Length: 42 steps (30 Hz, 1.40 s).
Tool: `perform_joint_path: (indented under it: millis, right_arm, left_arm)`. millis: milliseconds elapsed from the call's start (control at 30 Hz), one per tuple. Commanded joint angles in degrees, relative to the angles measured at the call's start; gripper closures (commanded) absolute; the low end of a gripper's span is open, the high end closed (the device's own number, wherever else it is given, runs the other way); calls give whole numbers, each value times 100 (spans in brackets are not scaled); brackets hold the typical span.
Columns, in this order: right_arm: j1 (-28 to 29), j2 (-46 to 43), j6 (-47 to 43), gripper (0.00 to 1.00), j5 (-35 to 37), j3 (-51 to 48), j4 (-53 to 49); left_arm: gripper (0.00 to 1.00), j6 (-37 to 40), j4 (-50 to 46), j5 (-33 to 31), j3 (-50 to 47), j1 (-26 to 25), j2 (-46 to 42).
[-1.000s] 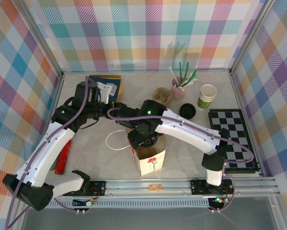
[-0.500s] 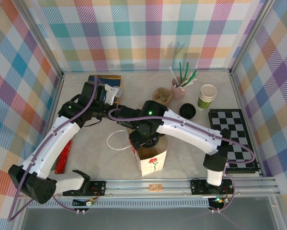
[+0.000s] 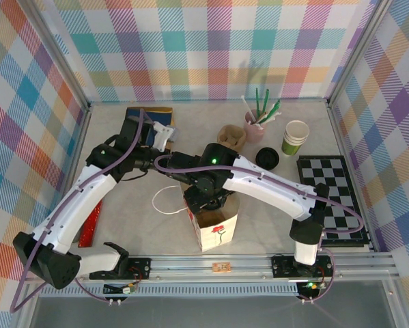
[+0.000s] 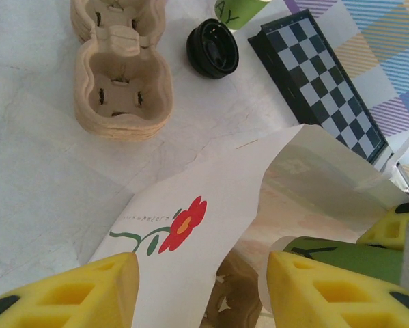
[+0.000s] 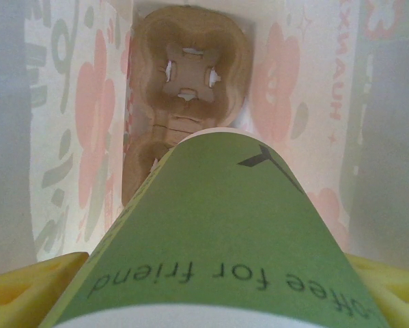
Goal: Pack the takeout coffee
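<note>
Green cup point(image 5: 218, 225) at the mouth of the paper bag point(image 3: 218, 231), near edge of the bench point(image 3: 132, 219).
Right hand point(image 5: 211, 297) grips it above the cardboard carrier point(image 5: 187, 82) on the bag floor. Left hand point(image 4: 201, 290) open, empty, 11 o'clock of the bag.

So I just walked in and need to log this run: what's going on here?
The right gripper holds a green paper cup in its jaws, part way down inside the white paper bag, above a cardboard cup carrier on the bag's floor. The left gripper hangs near the bag, jaws apart, gripping nothing.
</note>
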Motion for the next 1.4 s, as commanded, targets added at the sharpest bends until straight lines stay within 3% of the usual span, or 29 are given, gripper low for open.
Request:
perform_joint_path:
  millis: [0,800,1000,1367]
  right_arm:
    - [16,-201,36,65,-7,-37,-738]
    - [-168,-498,171,65,-262,-1004,-61]
    - [-256,-526,116,65,-300,-1099,75]
    - [-383,-523,4,66,-335,-1184,202]
  left_arm:
    - [50,140,-139,-35,12,-77,81]
    - [91,-31,-6,-637,-182,-255,-10]
    - [97,-80,49,-811,-198,-254,3]
    - [99,-214,255,-993,-216,-255,-11]
